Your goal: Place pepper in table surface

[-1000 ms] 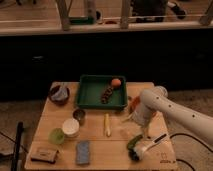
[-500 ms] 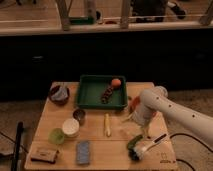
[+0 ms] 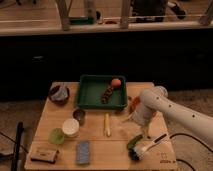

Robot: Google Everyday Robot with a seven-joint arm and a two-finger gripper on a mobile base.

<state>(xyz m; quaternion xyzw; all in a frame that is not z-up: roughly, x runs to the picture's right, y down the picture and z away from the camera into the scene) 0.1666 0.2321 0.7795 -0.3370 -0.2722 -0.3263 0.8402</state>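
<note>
The pepper (image 3: pixel 133 142) seems already down on the table (image 3: pixel 92 131), the gripper (image 3: pixel 145 133) just above it, grip state untellable; only retreat is left.

Dim light; dark wall (image 3: pixel 100 57), pale ledge (image 3: pixel 40 28) above, metal posts (image 3: pixel 64 15).

One worktop (image 3: pixel 52 114), one green tray (image 3: pixel 90 95), one pepper (image 3: pixel 134 142), one yellow stick (image 3: pixel 106 125), one green disc (image 3: pixel 56 135), one white cup (image 3: pixel 70 127), one dark cup (image 3: pixel 79 115), one bowl (image 3: pixel 59 94), one blue sponge (image 3: pixel 83 151), one pincer (image 3: pixel 145 133) just beside the pepper, front right.

A robotics lab: end effector (image 3: pixel 144 133) low over a prop-strewn wooden table (image 3: pixel 118 149), railing (image 3: pixel 64 17) behind.
</note>
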